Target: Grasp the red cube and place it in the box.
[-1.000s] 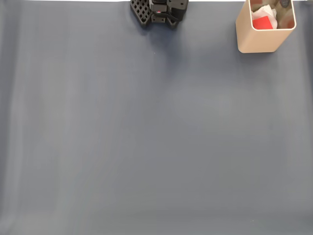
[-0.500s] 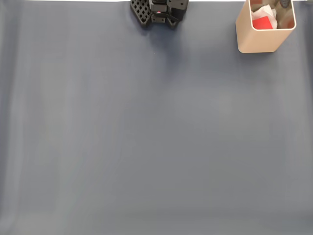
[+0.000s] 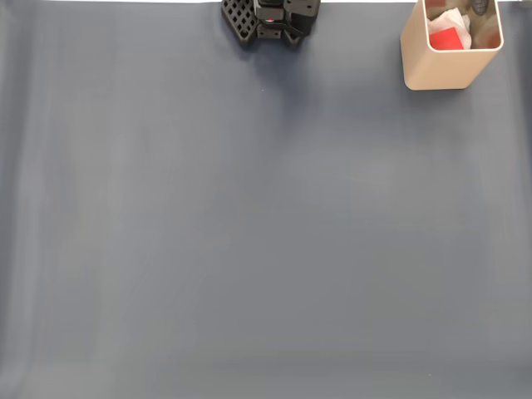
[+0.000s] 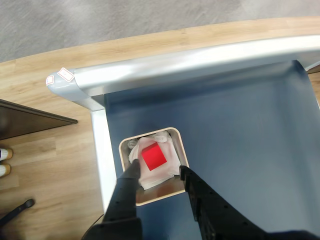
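Observation:
The red cube (image 4: 153, 156) lies inside the beige box (image 4: 177, 145) on crumpled white paper, free of the fingers. In the wrist view my gripper (image 4: 159, 173) hangs above the box, open, with one black finger (image 4: 129, 182) over the box's left wall and the other over its right wall. The fixed view shows the box (image 3: 440, 71) at the table's top right corner with the red cube (image 3: 445, 38) in it.
A dark blue mat (image 3: 249, 233) covers the table. A black part of the arm (image 3: 270, 18) sits at the top edge of the fixed view. The table's metal rim (image 4: 200, 57) and a wooden floor (image 4: 45, 150) lie beyond the box.

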{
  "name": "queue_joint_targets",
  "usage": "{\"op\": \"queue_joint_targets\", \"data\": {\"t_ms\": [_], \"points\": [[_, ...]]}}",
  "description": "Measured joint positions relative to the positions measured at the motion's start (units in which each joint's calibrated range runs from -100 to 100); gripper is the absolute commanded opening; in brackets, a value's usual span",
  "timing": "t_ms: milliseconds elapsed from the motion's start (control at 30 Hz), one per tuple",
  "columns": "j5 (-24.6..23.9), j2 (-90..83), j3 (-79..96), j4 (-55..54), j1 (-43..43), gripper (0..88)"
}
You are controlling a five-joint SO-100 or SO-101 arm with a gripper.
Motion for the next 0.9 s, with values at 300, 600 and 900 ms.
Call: {"op": "queue_joint_targets", "data": {"t_ms": [300,600,900], "points": [[-0.34,-0.62,0.73,0.0,3.98,0.2],[1.51,-2.14,3.73,0.0,20.52,0.2],[4.35,-2.59,8.38,-0.65,37.58,0.2]]}}
